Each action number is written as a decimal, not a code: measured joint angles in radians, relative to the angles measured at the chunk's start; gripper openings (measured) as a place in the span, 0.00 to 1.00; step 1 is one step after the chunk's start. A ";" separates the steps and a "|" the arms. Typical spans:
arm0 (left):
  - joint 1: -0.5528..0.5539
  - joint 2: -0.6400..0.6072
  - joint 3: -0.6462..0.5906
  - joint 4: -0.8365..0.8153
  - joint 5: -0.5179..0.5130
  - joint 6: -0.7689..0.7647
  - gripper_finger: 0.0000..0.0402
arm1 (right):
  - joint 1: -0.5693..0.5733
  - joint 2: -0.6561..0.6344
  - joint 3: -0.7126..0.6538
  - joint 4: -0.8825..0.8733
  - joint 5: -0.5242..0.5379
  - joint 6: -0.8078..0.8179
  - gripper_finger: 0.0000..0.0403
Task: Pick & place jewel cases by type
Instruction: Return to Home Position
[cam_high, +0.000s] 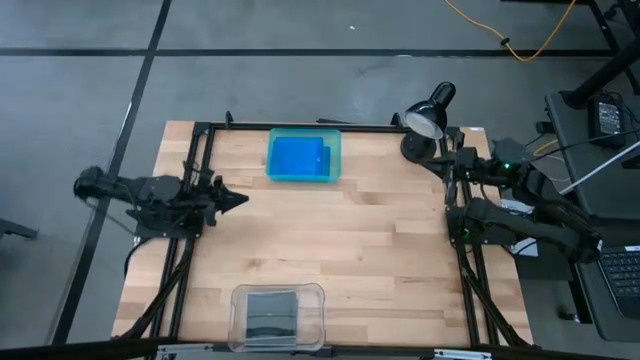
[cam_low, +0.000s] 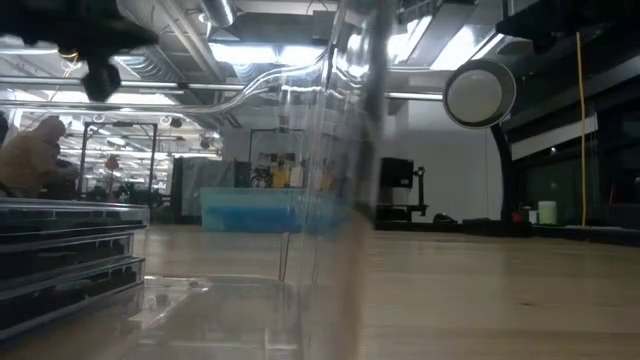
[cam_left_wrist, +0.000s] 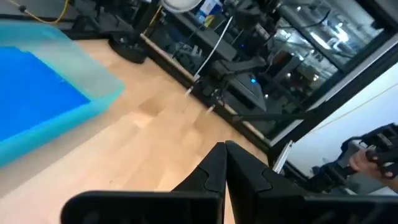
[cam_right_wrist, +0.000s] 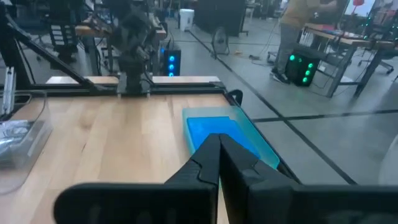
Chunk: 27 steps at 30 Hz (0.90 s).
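Jewel cases (cam_low: 60, 245) lie sorted by type, so the left gripper (cam_high: 238, 198) sits shut and empty at the table's (cam_high: 400, 260) left side, the dark grey cases (cam_high: 272, 314) stacked in the clear tray (cam_high: 318, 298), the blue cases (cam_high: 298, 157) in the teal tray (cam_high: 335, 168) farther back, and the right gripper (cam_right_wrist: 219, 140) parked closed on nothing at the right.

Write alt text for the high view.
On a wooden table, blue jewel cases lie in a teal tray at the far edge and dark jewel cases in a clear tray at the near edge. The left hand and right hand sit shut at the sides.
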 joint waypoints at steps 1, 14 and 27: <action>0.048 -0.023 -0.019 -0.003 0.048 0.010 0.00 | 0.000 0.004 0.001 0.005 0.000 0.002 0.02; 0.427 -0.197 -0.219 0.055 0.433 0.110 0.00 | 0.000 0.023 0.001 0.008 -0.001 0.083 0.02; 0.387 -0.201 -0.295 0.242 0.275 0.481 0.00 | 0.001 0.022 0.001 0.006 -0.018 0.102 0.02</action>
